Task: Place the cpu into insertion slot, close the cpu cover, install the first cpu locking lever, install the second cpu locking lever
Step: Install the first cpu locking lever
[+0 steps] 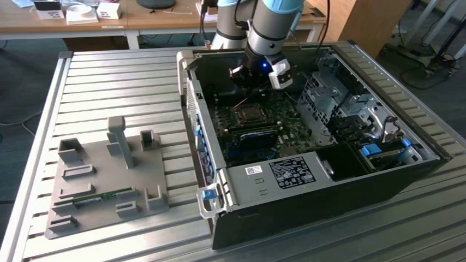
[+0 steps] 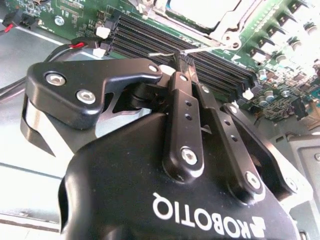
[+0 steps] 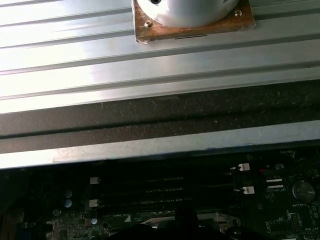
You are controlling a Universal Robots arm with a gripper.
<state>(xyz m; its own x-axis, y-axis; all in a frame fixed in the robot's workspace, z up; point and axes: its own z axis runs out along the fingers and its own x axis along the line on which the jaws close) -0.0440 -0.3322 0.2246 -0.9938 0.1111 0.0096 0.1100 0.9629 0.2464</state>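
Observation:
The cpu (image 1: 250, 113) lies flat in the motherboard socket inside the open computer case (image 1: 378, 180); its silvery top (image 2: 200, 9) also shows in the second wrist view. The cpu cover (image 2: 226, 29), a silvery frame, lies down around it. A thin wire cpu locking lever (image 2: 205, 48) stands raised at a slant from the socket's corner, reaching over the memory slots. My gripper (image 2: 180, 58) has its black fingers (image 2: 186, 105) pressed together, with the tips pinching the lever's hooked end. In the exterior view my gripper (image 1: 250, 90) hangs just above the socket.
Black memory slots (image 2: 150, 37) and red-black cables (image 2: 75, 45) lie close to the fingertips. A metal drive cage (image 1: 342, 103) stands at the exterior view's right of the socket. A grey fixture plate (image 1: 109, 174) sits on the slatted table (image 1: 117, 87), outside the case.

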